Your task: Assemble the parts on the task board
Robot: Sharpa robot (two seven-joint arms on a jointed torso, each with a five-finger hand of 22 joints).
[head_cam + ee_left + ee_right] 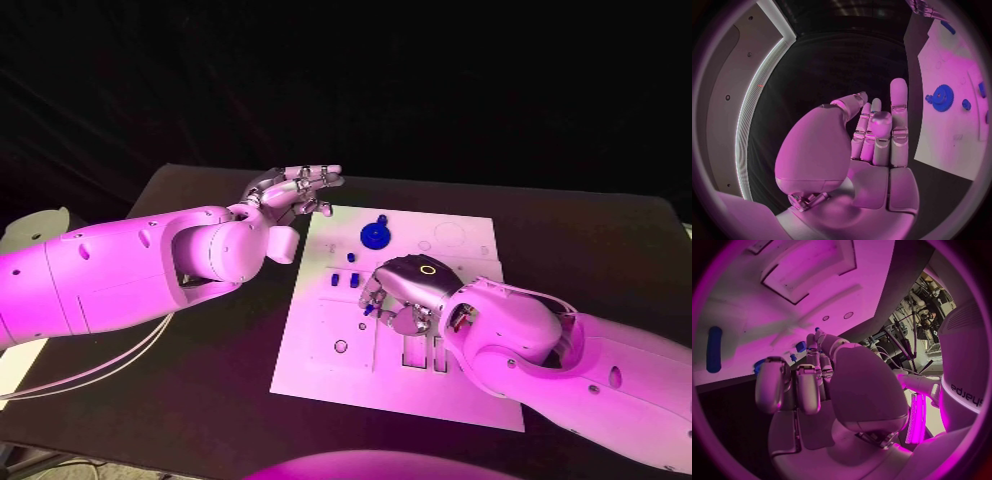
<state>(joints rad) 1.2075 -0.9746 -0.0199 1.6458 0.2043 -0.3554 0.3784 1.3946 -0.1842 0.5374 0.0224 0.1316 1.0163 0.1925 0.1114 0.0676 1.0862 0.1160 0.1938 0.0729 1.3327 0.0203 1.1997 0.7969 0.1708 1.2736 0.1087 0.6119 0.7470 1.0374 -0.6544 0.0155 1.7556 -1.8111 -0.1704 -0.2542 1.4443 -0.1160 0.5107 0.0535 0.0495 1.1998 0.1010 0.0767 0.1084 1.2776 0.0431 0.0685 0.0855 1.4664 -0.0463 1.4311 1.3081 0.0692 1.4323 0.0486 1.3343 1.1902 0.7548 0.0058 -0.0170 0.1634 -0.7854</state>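
Note:
The white task board [329,368] lies in the middle of the black table. A blue gear [376,234] stands near its far edge, with small blue parts [345,281] just in front of it. My right hand [405,293] is low over the board's middle, fingers curled down. Its thumb and a fingertip meet on a small blue part [371,309], which the right wrist view also shows [817,332]. My left hand [296,194] hovers beyond the board's far left corner, fingers straight and apart, holding nothing. In the left wrist view the gear is off to the right of the left hand [874,135].
Rectangular slots [423,353] are cut in the board under my right forearm, and a small ring [340,346] marks its near left part. A long blue part [714,349] lies on the board in the right wrist view. Bare black table [188,390] surrounds the board.

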